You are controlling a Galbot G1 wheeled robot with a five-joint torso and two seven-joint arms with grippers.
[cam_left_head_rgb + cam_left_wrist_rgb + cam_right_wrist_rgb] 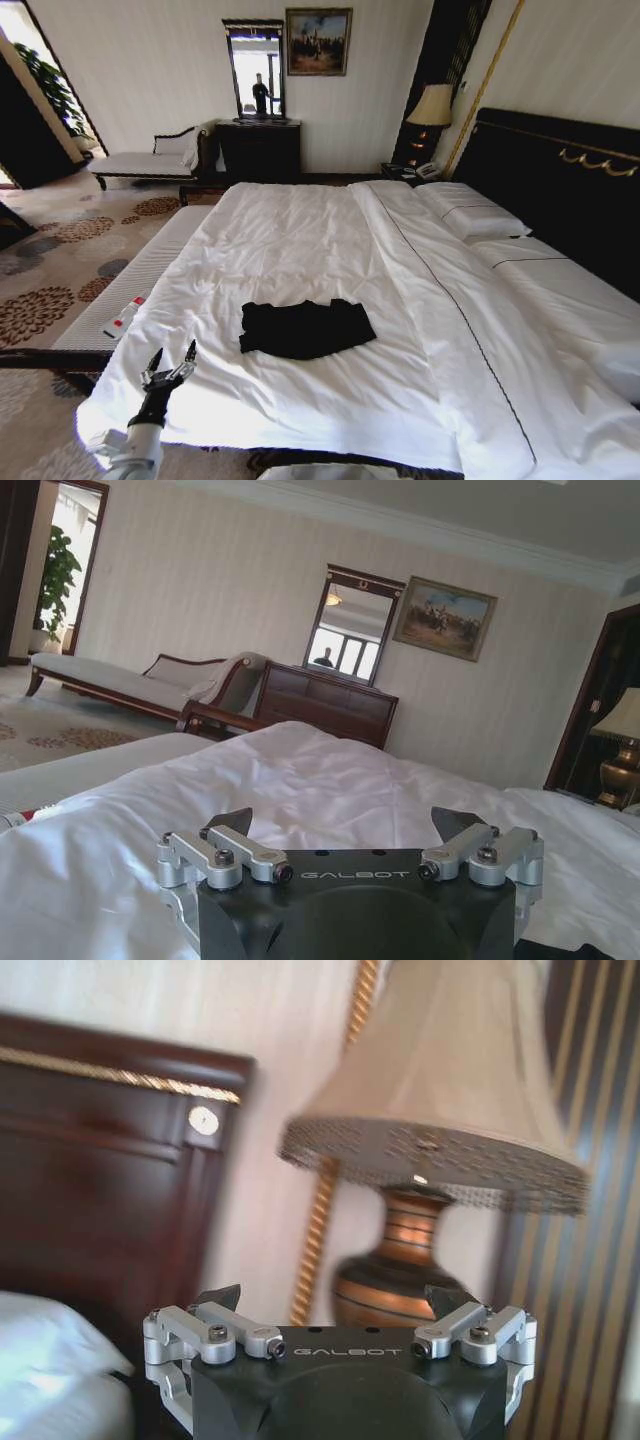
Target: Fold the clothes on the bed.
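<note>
The black clothes lie partly folded on the white duvet of the bed, near its foot end. My left gripper is raised over the foot corner of the bed, left of the clothes, open with nothing between its fingers. In the left wrist view that left gripper points across the duvet, and a black edge of the clothes shows at the corner. My right gripper is open and empty, facing a table lamp beside the dark headboard.
A padded bench runs along the bed's left side with a small bottle on it. A chaise, a dark dresser with mirror and a bedside lamp stand by the far wall. Pillows lie before the headboard.
</note>
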